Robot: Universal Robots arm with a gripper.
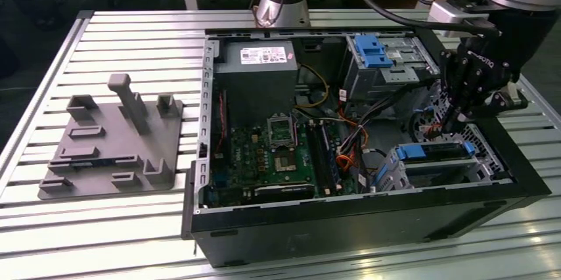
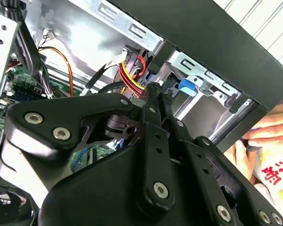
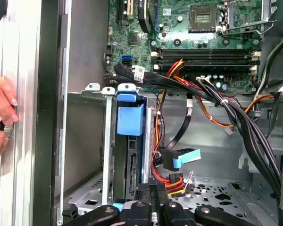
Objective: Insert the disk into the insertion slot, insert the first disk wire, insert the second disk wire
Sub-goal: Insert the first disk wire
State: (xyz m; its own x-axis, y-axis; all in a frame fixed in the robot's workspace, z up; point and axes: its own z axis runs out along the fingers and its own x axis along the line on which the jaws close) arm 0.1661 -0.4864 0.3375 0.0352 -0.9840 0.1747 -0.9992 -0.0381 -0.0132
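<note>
The disk lies in the insertion slot at the case's corner on the exterior view's right, its blue carrier showing. In the first wrist view the disk stands edge-on in the slot under a blue tab. My gripper hangs just behind the slot. Its fingers are pressed together around the plug of a red, yellow and black disk wire. That plug sits between my gripper's fingers, close to the disk's rear edge. A second disk wire with a blue tab hangs loose nearby.
A taller bay with a blue latch and a grey power-supply box stand at the case's back. Thick cable bundles cross next to the slot. A person's hand rests outside the case wall. A grey fixture plate lies on the table.
</note>
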